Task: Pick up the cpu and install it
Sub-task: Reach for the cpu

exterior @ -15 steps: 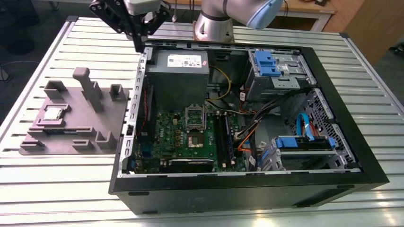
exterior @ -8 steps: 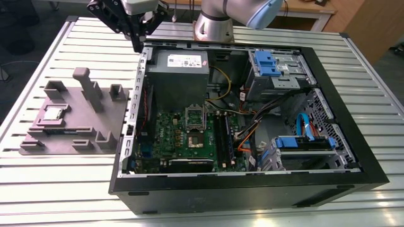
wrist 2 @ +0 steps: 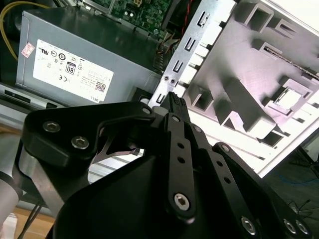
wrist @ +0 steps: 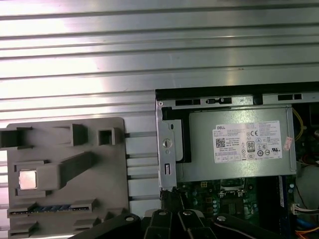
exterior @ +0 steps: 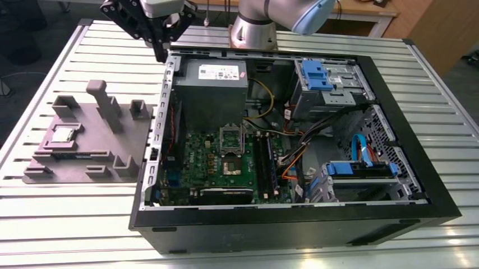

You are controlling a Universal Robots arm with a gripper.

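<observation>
The cpu (exterior: pixel 64 134), a small silver square, lies in a recess of the grey holder (exterior: pixel 105 148) on the exterior view's left, beside the open computer case (exterior: pixel 408 143). It shows in both wrist views too, cpu (wrist: pixel 27 179) and cpu (wrist 2: pixel 288 97). My gripper (exterior: pixel 160 55) hangs high over the case's far corner nearest the holder, well away from the cpu. Its black fingers meet at the tips with nothing between them, gripper (wrist 2: pixel 174 99) and gripper (wrist: pixel 172 196). Inside the case, the green motherboard's socket (exterior: pixel 230 150) sits mid-board.
A grey power supply (exterior: pixel 213 84) with a white label fills the case's far end under the gripper. Blue drive brackets (exterior: pixel 322 75) and cables crowd the side on the exterior view's right. The holder has several upright posts (exterior: pixel 101 98). A ribbed metal table (exterior: pixel 45 224) carries everything.
</observation>
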